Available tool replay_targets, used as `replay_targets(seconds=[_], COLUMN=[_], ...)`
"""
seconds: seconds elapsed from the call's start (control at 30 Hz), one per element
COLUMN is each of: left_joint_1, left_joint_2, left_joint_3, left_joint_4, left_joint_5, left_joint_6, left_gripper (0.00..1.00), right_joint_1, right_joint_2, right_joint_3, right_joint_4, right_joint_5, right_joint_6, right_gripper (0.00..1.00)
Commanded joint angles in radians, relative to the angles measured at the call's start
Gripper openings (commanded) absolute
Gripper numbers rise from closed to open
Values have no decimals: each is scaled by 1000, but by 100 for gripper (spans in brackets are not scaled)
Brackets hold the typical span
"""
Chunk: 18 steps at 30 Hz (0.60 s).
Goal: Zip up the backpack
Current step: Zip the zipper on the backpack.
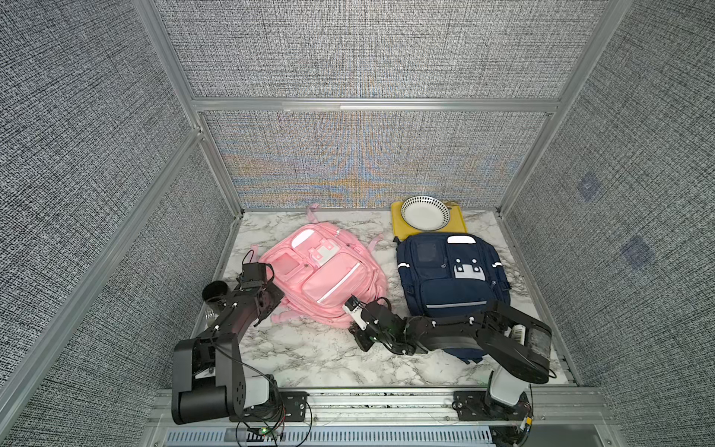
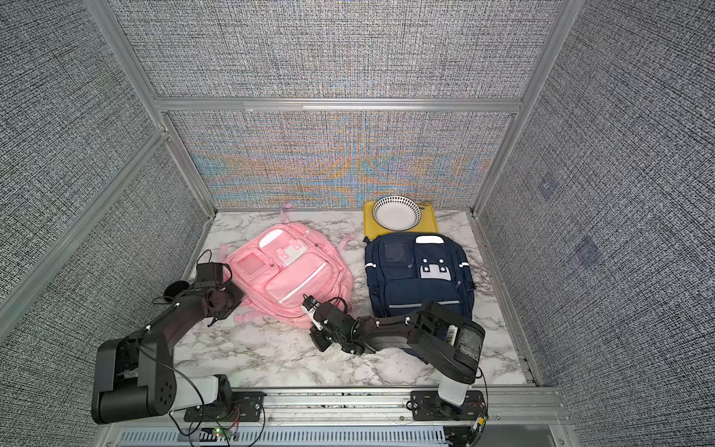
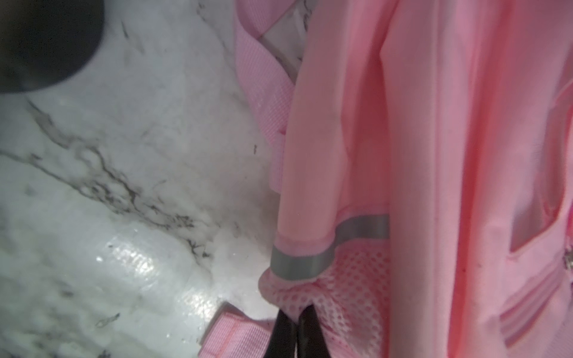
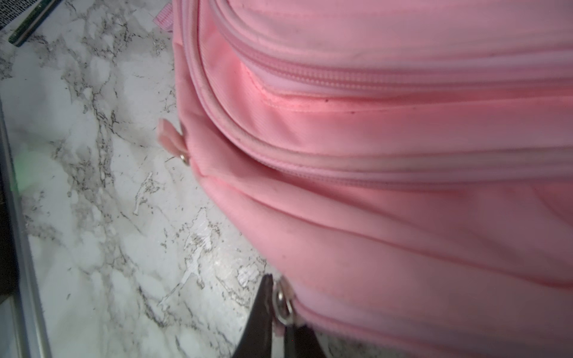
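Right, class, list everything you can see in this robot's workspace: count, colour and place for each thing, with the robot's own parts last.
pink backpack: 1, pink, flat on the table, left of centre
navy backpack: 1, dark blue, flat on the table's right side, near end under the right arm
tray: 1, yellow, back edge, behind the navy backpack
bowl: 1, white with dark patterned rim, on the tray
cup: 1, black, left edge beside the left arm
table: 1, white marble pattern, under everything
zipper pull: 2 seen, silver, pink backpack's edge; one gripped, one free
left claw: 1, black, shut on the pink backpack's mesh pocket
right claw: 1, black, shut on the zipper pull
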Motion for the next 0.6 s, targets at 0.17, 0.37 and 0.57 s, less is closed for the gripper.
replay_targets(seconds=[0.17,0.37,0.57], left_joint_1=[-13,-76,-153], left_joint_2=[2,-197,-391], left_joint_3=[20,-62,-98], left_joint_4=[36,-57,-145], left_joint_5=[69,34,63], left_joint_6=[70,59,32], left_gripper=[9,47,54], right_joint_1=[44,64,67], right_joint_2=[97,149,153], right_joint_3=[90,133,133], right_joint_4=[10,20,29], right_joint_5=[8,73,90], right_joint_6=[90,159,159], right_gripper=[0,0,0])
